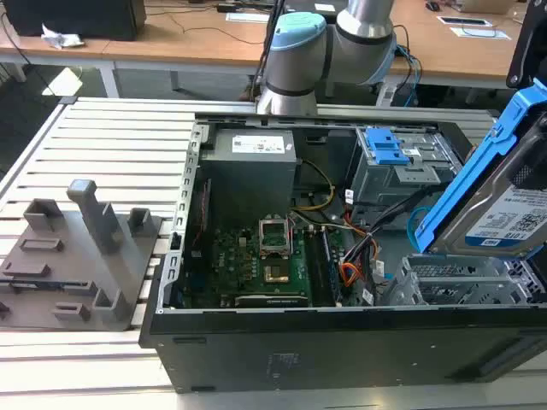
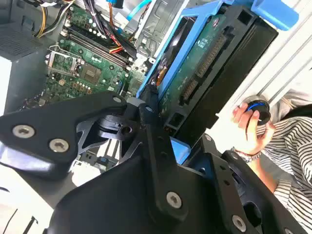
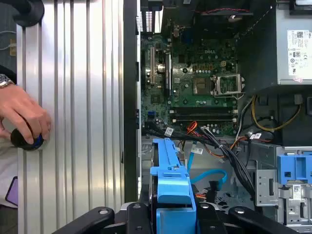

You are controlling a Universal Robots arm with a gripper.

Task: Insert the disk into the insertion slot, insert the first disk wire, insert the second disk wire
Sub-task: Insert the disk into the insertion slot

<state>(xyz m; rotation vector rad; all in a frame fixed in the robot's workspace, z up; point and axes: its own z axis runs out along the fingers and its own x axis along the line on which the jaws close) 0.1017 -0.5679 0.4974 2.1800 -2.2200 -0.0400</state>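
Holds the disk (image 1: pixel 504 201) tilted above the insertion slot (image 1: pixel 461 282), with gripper (image 3: pixel 174 210) clamped on its blue carrier (image 3: pixel 171 180). Probably rigid, dense, shock-sensitive; best gripped by carrier edges.

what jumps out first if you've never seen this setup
The flat silver disk in a bright blue plastic carrier stands out first, tilted in the black gripper above the low grey perforated metal insertion slot at the exterior view's right. Next comes the green motherboard in the open black computer case. In the first wrist view a person's hand holds a small black round object at the edge of the slatted metal table.
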